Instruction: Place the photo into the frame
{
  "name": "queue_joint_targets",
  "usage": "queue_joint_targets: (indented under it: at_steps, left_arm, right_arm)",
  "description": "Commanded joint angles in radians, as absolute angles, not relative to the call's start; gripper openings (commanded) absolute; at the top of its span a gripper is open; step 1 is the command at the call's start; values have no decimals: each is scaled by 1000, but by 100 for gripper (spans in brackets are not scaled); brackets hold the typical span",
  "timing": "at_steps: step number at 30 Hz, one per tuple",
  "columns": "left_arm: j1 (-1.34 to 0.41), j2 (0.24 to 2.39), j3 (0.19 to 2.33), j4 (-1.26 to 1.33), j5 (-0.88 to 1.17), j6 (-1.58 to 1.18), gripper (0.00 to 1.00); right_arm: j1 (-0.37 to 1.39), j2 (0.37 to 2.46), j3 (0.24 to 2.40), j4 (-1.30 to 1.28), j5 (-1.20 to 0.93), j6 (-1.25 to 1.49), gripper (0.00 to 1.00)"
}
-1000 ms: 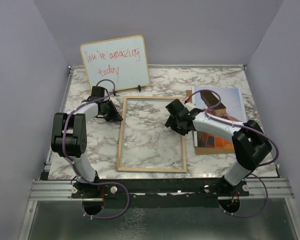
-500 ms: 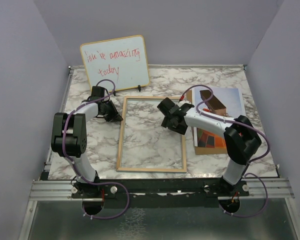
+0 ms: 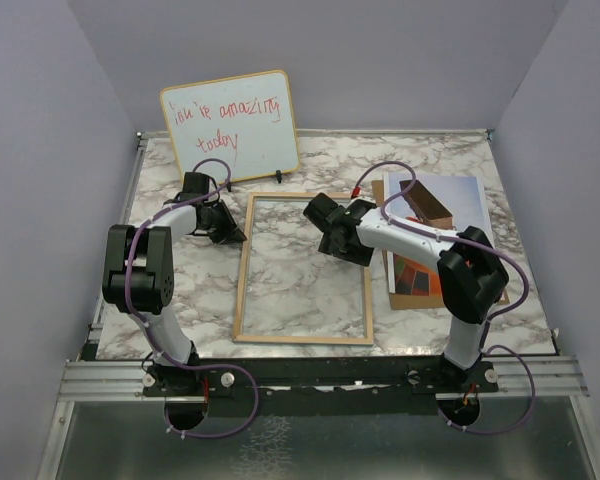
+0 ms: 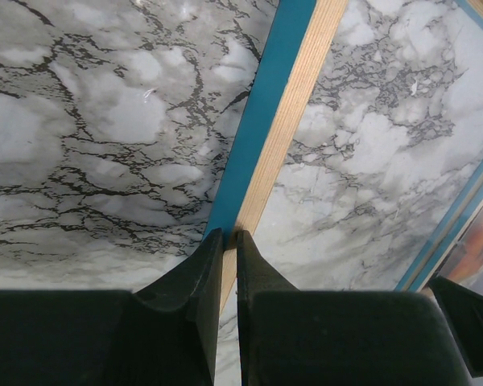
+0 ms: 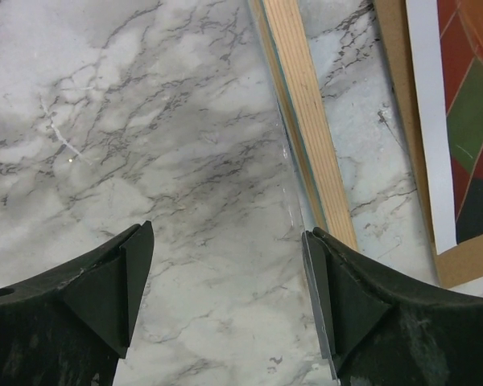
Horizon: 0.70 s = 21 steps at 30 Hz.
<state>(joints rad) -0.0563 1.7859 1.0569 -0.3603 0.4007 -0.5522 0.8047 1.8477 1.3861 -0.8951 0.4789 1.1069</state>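
Bench (image 3: 330,160), marble top. The frame (image 3: 302,340) lies flat near the middle, light wood face up, long sides running near to far. The marble shows through its clear pane.

Left end effector (image 3: 232,232): parked just outside the frame's left rail, towards the far corner. In the left wrist view its fingers (image 4: 195,277) are clenched to a thin slit on that rail (image 4: 262,145). One tip is on the blue outer edge and the other on the wood face. I log it as not gripping the frame.

Right end effector (image 3: 325,235): over the pane, inside the frame, at the far right part. In the right wrist view the jaws stand wide apart with only marble under glass between them, so it is released and holds nothing. Its right finger (image 5: 346,297) sits just beside the right rail (image 5: 310,112), by a glinting pane edge; I cannot tell whether they touch.

The photo (image 3: 460,195) is outside the frame, on the bench to the right of the right rail, partly hidden under the right arm. It rests on a brown backing board (image 5: 394,121), whose edge shows beside the white margin of the print.

A whiteboard (image 3: 230,125) with red handwriting stands propped at the far left.
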Motion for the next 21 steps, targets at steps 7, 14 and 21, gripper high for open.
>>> queue_joint_targets:
  at_steps: [7,14,21]
  left_arm:
    - [-83,1867,1013,-417,357,-522,13]
    - [-83,1865,1011,-420,354,-520,13]
    - [-83,1862,1011,-422,354,-520,13]
  right_arm:
    - [818,1823,1386,-944,541,1090,82]
    - [818,1781,1361,-897,496,1058,86]
    - [815,1740,1343,-848,443,1034,88]
